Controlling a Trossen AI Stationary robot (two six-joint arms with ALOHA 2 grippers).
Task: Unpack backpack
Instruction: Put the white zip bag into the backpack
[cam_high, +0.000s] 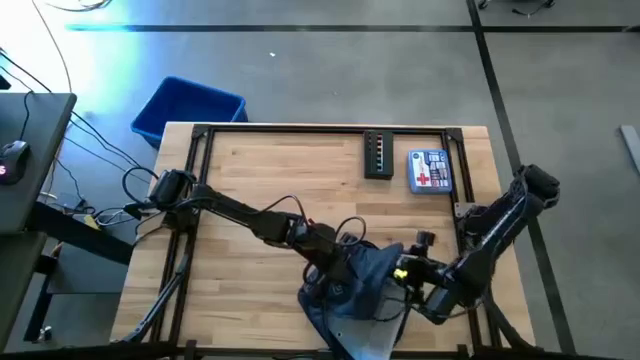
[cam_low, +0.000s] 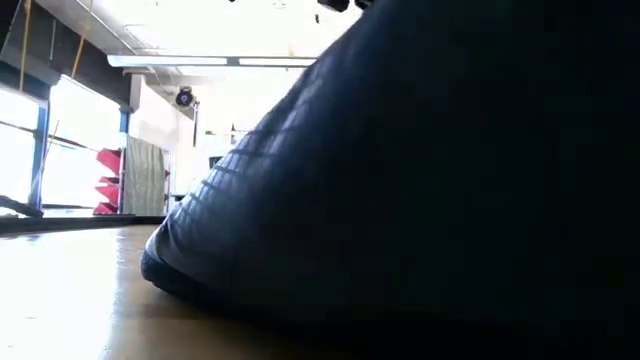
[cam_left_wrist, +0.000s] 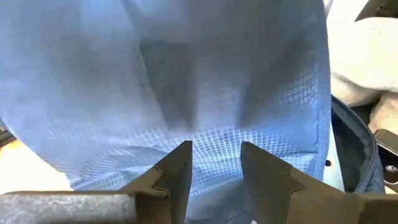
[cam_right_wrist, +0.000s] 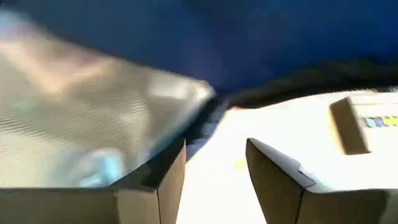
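The soft dark navy fabric backpack (cam_high: 355, 285) lies at the near edge of the light wooden desk (cam_high: 250, 180), between the two arms; its lower part is cut off by the high view's border. In the low view the backpack (cam_low: 430, 170) fills most of the picture and hides both grippers.

The left gripper (cam_high: 325, 268) sits over the backpack's left side. In the left wrist view its fingers (cam_left_wrist: 177, 177) stand narrowly apart with gridded fabric (cam_left_wrist: 186, 81) directly ahead of the tips; contact cannot be confirmed.

The right gripper (cam_high: 408, 272) is at the backpack's right side. Its fingers (cam_right_wrist: 273, 171) are parted and hold nothing. Ahead of them lies a blurred pale woven surface (cam_right_wrist: 93, 106); its identity is unclear.
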